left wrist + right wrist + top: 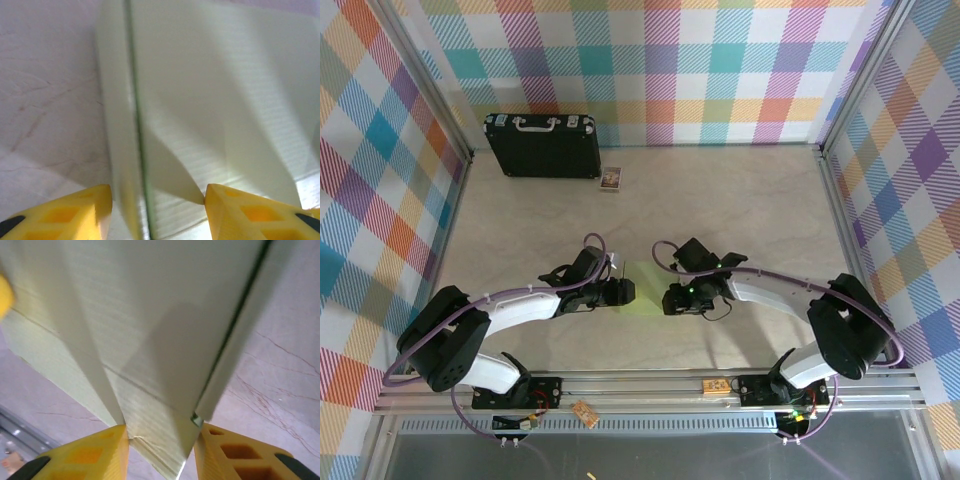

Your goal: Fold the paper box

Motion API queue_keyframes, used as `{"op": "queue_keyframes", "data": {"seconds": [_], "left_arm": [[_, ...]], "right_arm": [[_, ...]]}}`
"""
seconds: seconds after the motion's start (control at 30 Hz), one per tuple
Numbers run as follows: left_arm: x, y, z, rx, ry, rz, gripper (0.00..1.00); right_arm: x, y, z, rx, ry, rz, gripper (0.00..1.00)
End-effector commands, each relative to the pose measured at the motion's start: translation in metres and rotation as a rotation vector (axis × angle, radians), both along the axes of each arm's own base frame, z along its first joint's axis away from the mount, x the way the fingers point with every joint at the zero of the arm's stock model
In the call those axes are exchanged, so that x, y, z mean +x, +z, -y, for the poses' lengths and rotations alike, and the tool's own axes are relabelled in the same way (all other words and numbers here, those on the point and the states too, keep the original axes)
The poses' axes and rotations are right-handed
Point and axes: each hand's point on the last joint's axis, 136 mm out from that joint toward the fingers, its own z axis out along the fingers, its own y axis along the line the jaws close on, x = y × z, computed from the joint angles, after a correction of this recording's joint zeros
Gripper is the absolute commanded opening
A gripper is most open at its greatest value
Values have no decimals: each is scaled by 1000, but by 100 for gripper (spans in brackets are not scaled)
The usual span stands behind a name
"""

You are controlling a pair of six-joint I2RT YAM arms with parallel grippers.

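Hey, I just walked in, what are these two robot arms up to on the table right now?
At the middle of the marbled table, a pale green thin-card paper box sits partly folded, worked from both sides. The right pincer is closing on a creased section between its yellow fingers. The left pincer straddles another fold from the opposite side; whether it is actually clamping is unclear. A black briefcase with a silver handle and a tiny picture card sit untouched at the far edge.

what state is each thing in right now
paper box, partly folded, worked from both sides
left gripper, jaws half open at the paper box
right gripper, jaws part open, closing on the paper box
black briefcase, shut, at the back wall
picture card, beside the briefcase, untouched
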Motion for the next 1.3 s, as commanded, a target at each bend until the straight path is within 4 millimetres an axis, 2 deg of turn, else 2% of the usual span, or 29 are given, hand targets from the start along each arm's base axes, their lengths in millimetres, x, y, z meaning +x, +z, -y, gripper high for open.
{"op": "queue_keyframes", "data": {"seconds": [0.0,0.13,0.33,0.57,0.77,0.93,1.1,1.27], "left_arm": [[-14,6,10,-64,-44,-32,53],[-14,5,9,-53,-42,-34,53],[-14,2,7,-38,-39,-35,53],[-10,8,4,-27,-25,-10,54],[-2,27,-4,-26,22,62,60],[2,48,-27,7,100,152,71],[-10,57,-53,18,162,196,71],[-32,57,-50,-99,138,159,71]], "right_arm": [[13,30,-26,153,-3,37,38],[12,30,-26,171,-2,23,37],[14,22,-18,147,-17,16,29],[13,15,-12,154,-22,9,22],[12,10,-10,167,-31,-5,16],[13,9,-7,185,-43,-8,12],[13,13,-9,214,-48,-8,10],[14,19,-12,254,-60,-11,9]]}}
